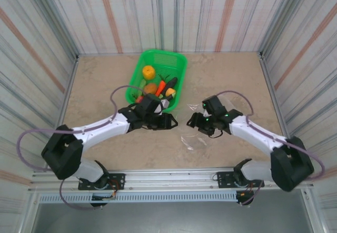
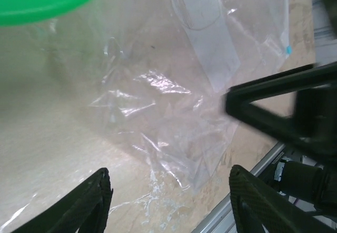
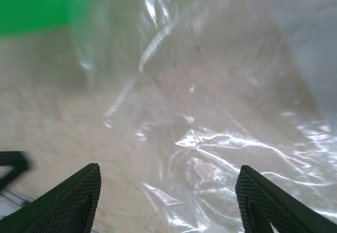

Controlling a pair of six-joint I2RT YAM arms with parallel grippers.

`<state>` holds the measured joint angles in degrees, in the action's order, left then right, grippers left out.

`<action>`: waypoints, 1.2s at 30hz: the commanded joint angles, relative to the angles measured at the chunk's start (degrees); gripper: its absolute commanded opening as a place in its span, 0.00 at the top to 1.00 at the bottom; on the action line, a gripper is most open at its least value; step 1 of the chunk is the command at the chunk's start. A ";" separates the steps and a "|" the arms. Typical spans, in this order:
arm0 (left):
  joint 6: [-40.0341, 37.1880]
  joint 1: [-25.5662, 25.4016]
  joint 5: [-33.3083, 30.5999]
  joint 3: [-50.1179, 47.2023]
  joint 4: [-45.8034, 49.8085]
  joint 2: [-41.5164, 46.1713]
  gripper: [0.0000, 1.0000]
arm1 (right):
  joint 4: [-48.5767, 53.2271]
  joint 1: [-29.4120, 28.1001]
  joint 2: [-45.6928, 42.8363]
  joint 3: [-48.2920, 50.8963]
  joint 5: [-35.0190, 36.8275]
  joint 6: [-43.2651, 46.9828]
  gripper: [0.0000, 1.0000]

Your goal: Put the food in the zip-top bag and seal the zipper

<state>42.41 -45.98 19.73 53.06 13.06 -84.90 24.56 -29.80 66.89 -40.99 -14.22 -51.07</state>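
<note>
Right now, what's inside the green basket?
An orange, a carrot, a dark eggplant and a small yellow fruit. The left arm covers the basket's near corner, so anything there is hidden.

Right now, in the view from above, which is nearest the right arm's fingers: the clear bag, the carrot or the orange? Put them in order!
1. Clear bag: on the table, just beside the right fingers.
2. Carrot: in the near end of the green basket.
3. Orange: farther back in the basket, on its left side.
</note>
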 commanded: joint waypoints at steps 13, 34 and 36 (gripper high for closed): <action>1.60 -4.33 -7.86 8.19 6.32 -11.73 0.45 | 15.73 11.47 -18.06 -0.95 7.04 2.71 0.30; -8.36 -2.35 -15.55 -1.63 15.59 0.09 1.00 | 18.15 9.43 -15.14 -5.34 9.25 18.54 0.35; -8.64 -0.06 -15.77 -5.18 17.12 5.68 1.00 | 16.24 9.00 -13.79 -5.28 8.04 19.07 0.30</action>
<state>35.11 -48.51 6.70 51.35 25.91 -85.56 41.56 -20.08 51.42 -44.93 -4.73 -36.84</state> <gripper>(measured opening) 0.048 0.677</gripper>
